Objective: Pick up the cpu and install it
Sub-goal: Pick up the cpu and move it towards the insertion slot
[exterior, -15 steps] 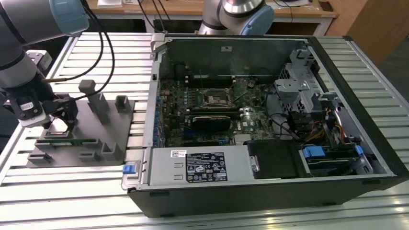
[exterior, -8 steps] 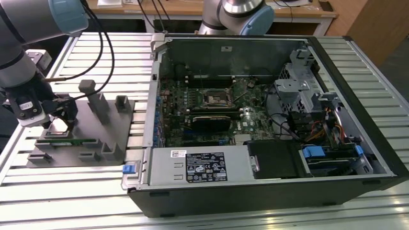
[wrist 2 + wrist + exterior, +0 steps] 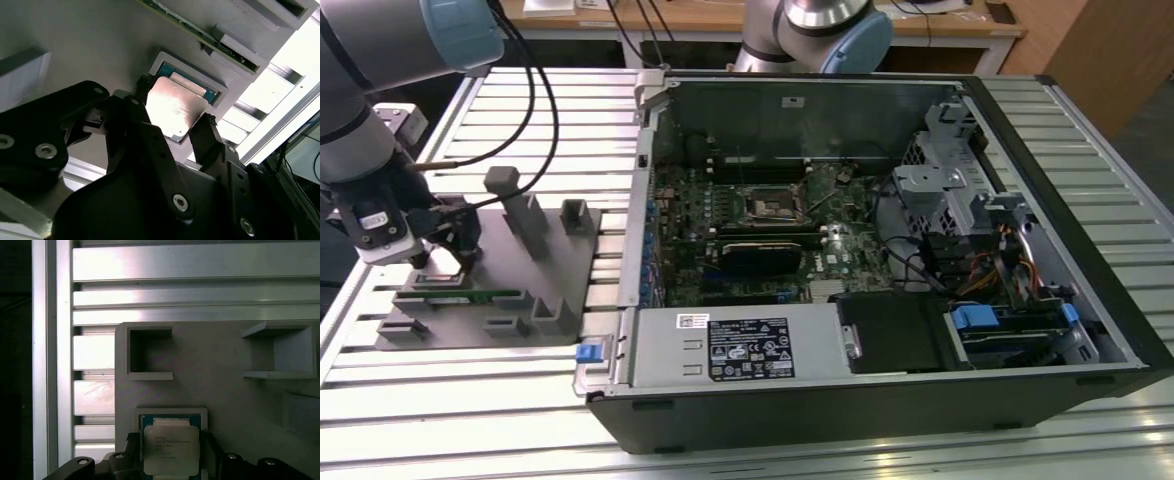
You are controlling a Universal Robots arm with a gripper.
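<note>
The hand (image 3: 443,258) is open around the cpu's opposite edges, at its pocket (image 3: 170,412) in the grey tray (image 3: 225,390). Best lifted straight and level, so no corner catches the pocket rim

The arm (image 3: 347,130) is built of silver-grey tubes with rounded pale-blue caps (image 3: 460,30) at the joints. Black cables (image 3: 550,100) loop down from above the gripper (image 3: 440,262) to the wrist, where a white block (image 3: 387,245) (it bears a small dark label) sits just above the gripper. In the second wrist view the gripper is matte black — angular linked bars pinned with silver hex-socket screws (image 3: 180,202) — ending in two slim black fingers (image 3: 204,135).
</note>
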